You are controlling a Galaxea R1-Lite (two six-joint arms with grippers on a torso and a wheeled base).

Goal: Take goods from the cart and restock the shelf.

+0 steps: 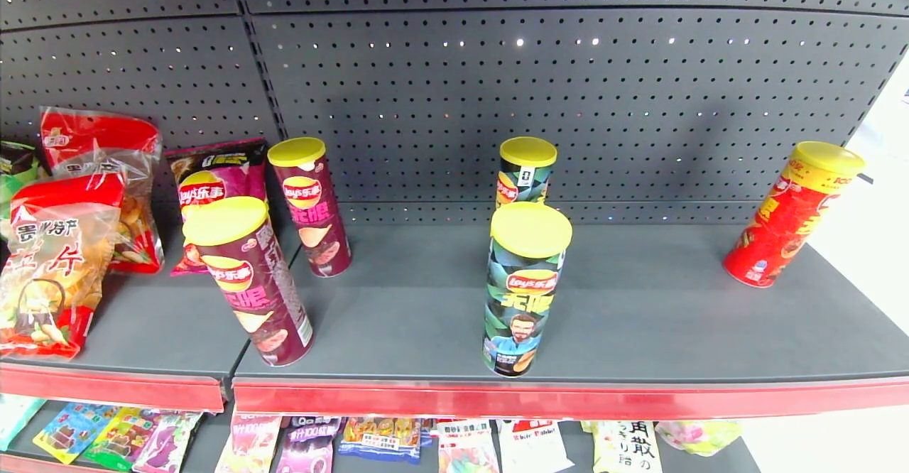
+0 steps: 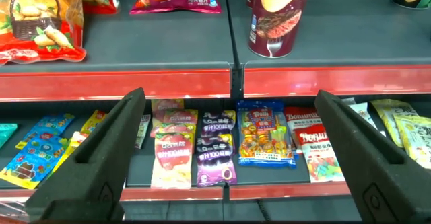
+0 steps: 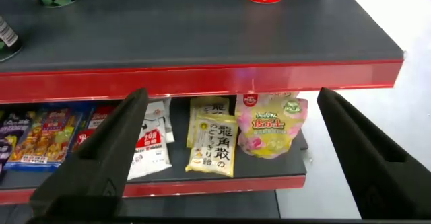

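Pincer at left (image 2: 229,93) and pincer at right (image 3: 232,91) wide, empty. Between loads, likely. Needs a cart trip next.

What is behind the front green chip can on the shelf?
A second green can stands behind the front green can; its lower part is covered, hiding its base.

A round logo with characters beneath stands on the front maroon chip can (image 1: 248,281), rear maroon chip can (image 1: 311,207), front green chip can (image 1: 524,288) and rear green chip can (image 1: 524,171) on the shelf (image 1: 639,317). Large yellow characters cover the red chip can (image 1: 788,217) at its right edge. Black characters mark the yellow packet (image 3: 212,143) below.
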